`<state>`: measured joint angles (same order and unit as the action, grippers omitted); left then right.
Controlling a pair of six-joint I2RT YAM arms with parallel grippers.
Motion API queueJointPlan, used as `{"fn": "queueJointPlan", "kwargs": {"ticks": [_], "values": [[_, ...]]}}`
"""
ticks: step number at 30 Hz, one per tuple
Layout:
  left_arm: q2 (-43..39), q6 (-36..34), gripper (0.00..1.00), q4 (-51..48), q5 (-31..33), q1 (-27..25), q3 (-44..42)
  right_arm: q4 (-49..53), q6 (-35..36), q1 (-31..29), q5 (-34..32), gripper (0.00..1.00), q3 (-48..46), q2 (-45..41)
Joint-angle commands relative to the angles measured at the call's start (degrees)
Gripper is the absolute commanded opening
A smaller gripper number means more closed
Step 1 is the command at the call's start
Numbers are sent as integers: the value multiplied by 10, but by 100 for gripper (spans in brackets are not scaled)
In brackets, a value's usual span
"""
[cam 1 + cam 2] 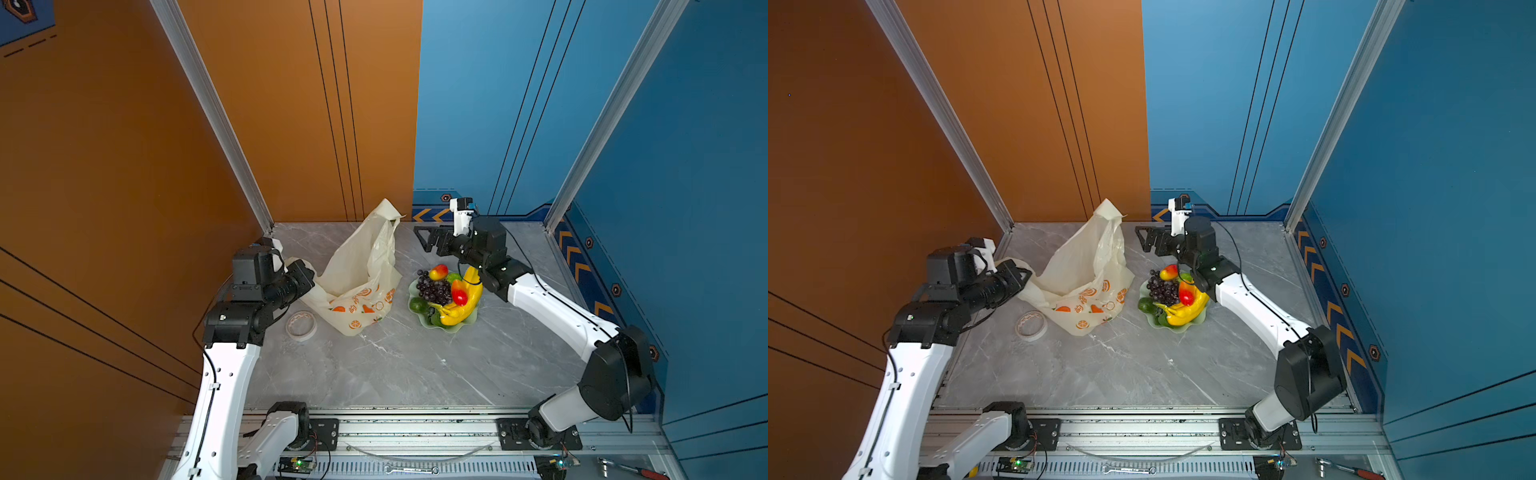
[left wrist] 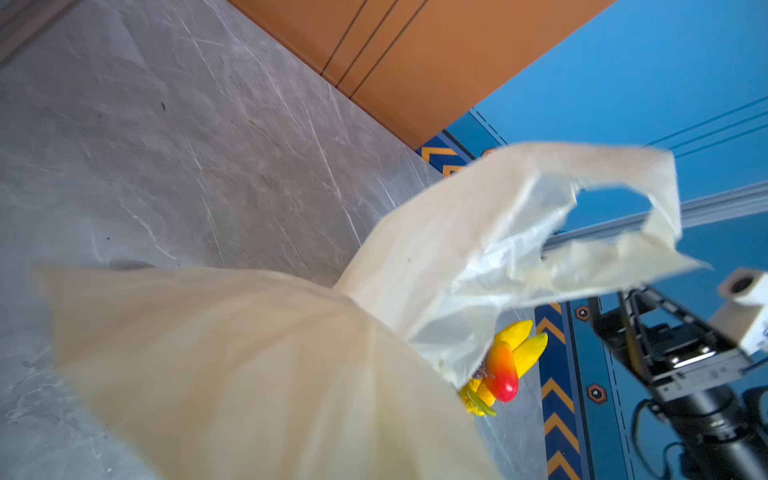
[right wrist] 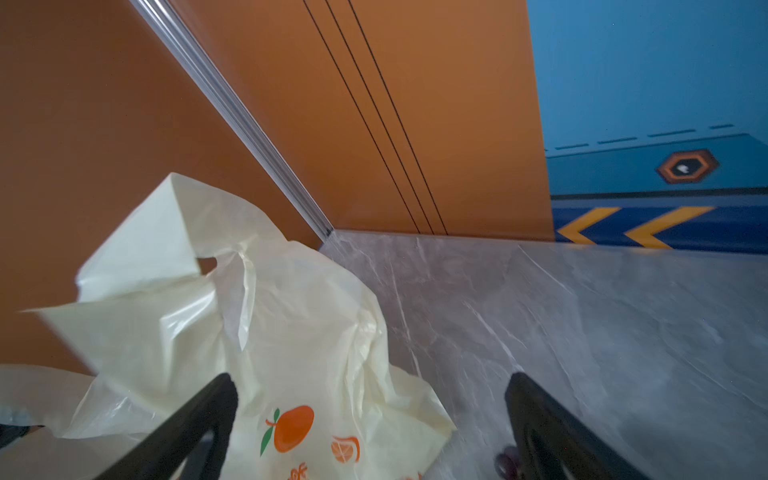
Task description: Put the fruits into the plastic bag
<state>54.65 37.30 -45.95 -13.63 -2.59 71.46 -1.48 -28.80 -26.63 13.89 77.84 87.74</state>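
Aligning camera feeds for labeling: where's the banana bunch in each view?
In both top views: banana bunch on the pale green dish, right of the plastic bag.
Left wrist: yellow tips peeking past the bag's edge, beside a red-yellow fruit.
Right wrist: not in view.
Shared landmark: the plastic bag, in all four views.

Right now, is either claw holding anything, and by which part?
The left claw is shut on the plastic bag, apparently gripping the loop handle at the bag's left edge. The right claw stands open, holding nothing.
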Motion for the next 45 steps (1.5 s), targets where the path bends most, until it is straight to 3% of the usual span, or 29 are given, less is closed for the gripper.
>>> {"fn": "queueJointPlan", "kwargs": {"ticks": [1, 6, 12, 20, 24, 33, 37, 42, 45], "values": [[-9, 3, 0, 6, 29, -40, -10, 255, -99, 15, 42, 100, 129, -29], [7, 4, 0, 18, 37, -86, -6, 351, -106, -17, 55, 100, 199, -43], [15, -3, 0, 18, 34, -113, 15, 471, -45, -71, 57, 100, 343, 53], [2, -10, 0, 16, 22, -158, 27, 540, 22, -169, 1, 100, 480, 203], [-12, -2, 0, 9, 25, -169, 10, 569, 39, -194, 20, 97, 541, 282], [-21, 3, 0, -7, 36, -184, 10, 578, 64, -223, 11, 90, 577, 385], [-23, 2, 0, -19, 45, -192, 20, 577, 47, -217, -24, 68, 592, 419], [-25, -14, 0, -59, 76, -195, 43, 565, -1, -187, -27, 8, 634, 436], [-27, -26, 0, -106, 151, -196, 76, 538, -5, -174, -51, 0, 628, 399]]}}
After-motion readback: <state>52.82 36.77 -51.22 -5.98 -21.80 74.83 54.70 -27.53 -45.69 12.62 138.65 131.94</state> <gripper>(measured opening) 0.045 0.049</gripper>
